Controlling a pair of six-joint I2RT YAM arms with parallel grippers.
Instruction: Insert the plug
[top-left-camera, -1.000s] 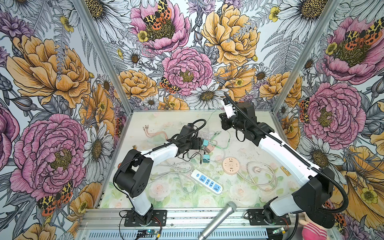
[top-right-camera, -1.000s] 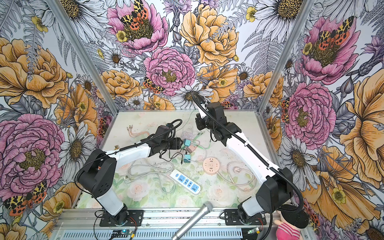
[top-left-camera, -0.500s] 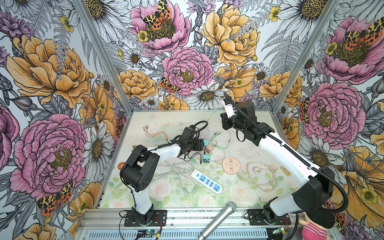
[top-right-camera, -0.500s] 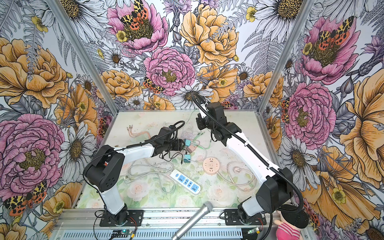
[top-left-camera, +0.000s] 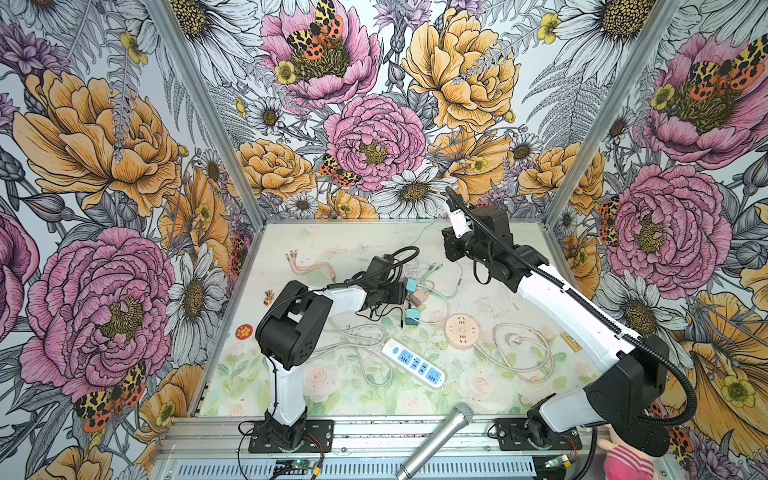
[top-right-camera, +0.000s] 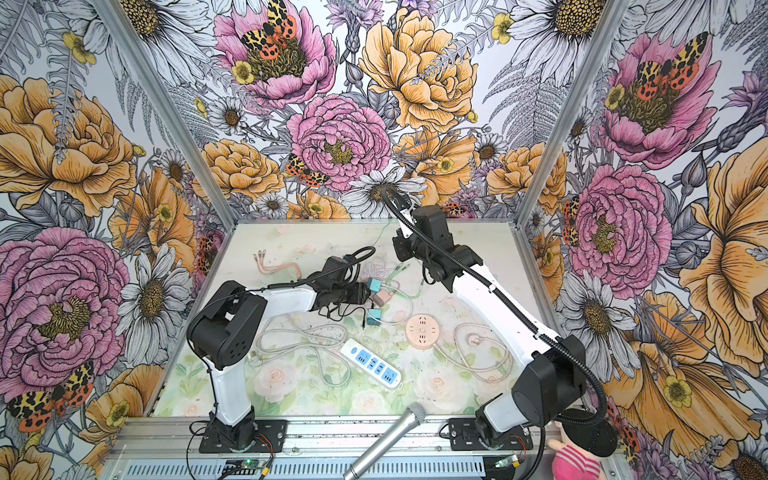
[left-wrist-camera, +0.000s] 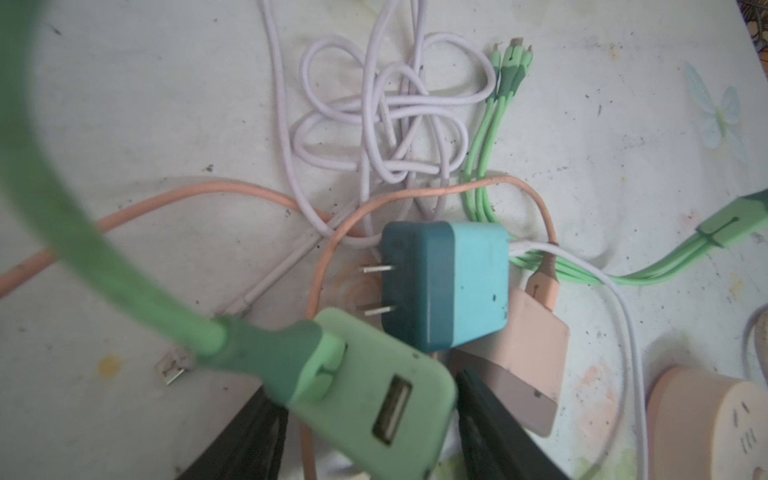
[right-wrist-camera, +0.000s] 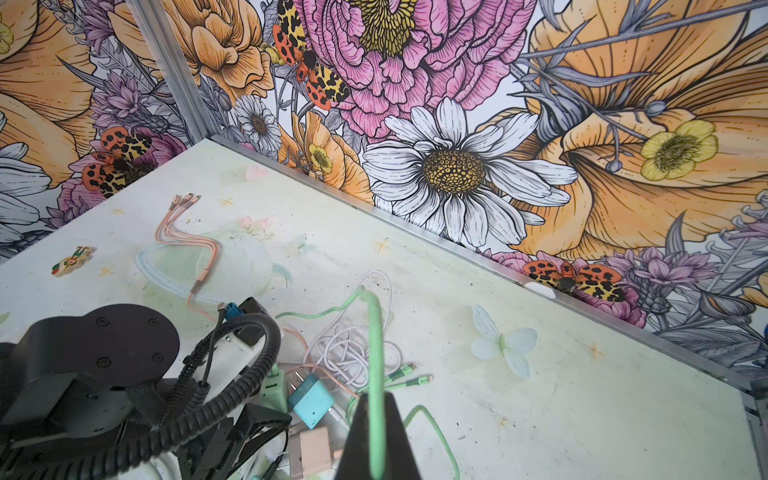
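Straddling charger (left-wrist-camera: 386, 415), maybe touching: left gripper (left-wrist-camera: 363, 384)

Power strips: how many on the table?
2. The white power strip with blue sockets lies near the front middle; the round pink power strip sits just behind it, to its right. None looks hidden.

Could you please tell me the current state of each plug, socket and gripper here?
green charger: inside left gripper, grip unclear; one port cabled, one empty.
blue charger: unplugged, on its side, prongs bare.
pink charger: pink cable plugged in.
white power strip: sockets all empty.
round socket: empty.
right gripper: shut on green cable.
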